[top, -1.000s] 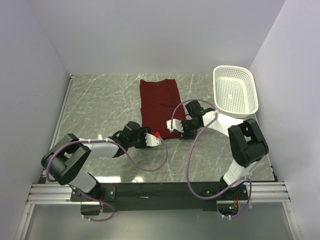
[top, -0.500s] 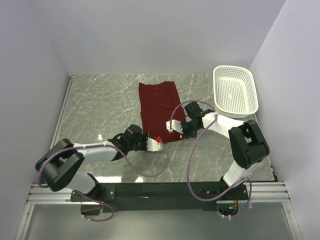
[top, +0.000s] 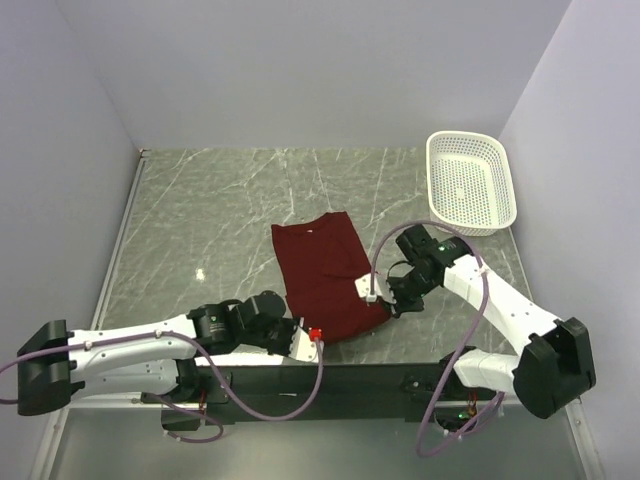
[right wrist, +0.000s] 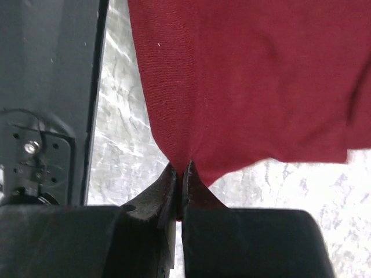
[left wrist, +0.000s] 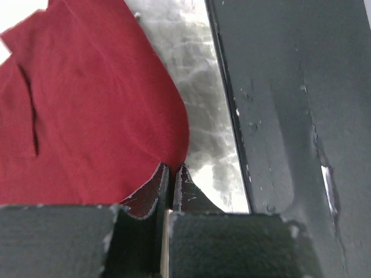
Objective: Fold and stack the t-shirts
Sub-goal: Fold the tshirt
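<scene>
One maroon t-shirt (top: pixel 325 272) lies folded into a long strip on the marble table, its near end close to the front edge. My left gripper (top: pixel 312 337) is shut on the near left corner of the t-shirt (left wrist: pixel 87 110); the cloth runs into the closed jaws. My right gripper (top: pixel 378 299) is shut on the near right corner of the t-shirt (right wrist: pixel 249 81), pinching a fold of fabric. The collar end points away from the arms.
A white mesh basket (top: pixel 470 183) stands at the back right by the wall. The black front rail (top: pixel 330 378) runs just in front of both grippers; it also fills the right of the left wrist view as a dark rail (left wrist: pixel 290 116).
Both grippers closed on the shirt's near corners and dragged it toward the front edge. The shirt has slid nearer and turned slightly; both arms have drawn back.
</scene>
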Robot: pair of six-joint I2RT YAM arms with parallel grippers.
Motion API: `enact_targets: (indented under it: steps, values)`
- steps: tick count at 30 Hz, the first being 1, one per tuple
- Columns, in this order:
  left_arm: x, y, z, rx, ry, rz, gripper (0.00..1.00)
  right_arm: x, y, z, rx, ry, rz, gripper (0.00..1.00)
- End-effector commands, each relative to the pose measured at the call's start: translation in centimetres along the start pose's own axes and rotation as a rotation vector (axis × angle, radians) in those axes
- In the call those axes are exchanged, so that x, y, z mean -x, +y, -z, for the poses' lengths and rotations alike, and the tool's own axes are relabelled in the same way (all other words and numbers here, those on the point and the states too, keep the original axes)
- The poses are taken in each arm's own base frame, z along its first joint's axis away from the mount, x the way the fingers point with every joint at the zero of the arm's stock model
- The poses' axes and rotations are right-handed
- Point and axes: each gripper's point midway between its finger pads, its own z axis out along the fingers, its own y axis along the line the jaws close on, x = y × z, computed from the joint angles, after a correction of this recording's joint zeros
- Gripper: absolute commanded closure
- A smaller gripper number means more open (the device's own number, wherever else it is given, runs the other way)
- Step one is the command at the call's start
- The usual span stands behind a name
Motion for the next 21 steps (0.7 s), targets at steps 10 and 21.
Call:
enact_targets:
  steps: [10, 21]
  values:
    - [-4.3, 14.7, 4.8, 0.469, 0.059, 0.115, 0.99, 6.7, -17.6, 4.5, -0.285, -0.105, -0.211, 1.0]
    - [-10.0, 24.9, 6.0, 0.661, 0.164, 0.243, 0.99, 7.3, -28.2, 2.7, -0.382, -0.125, -0.362, 1.0]
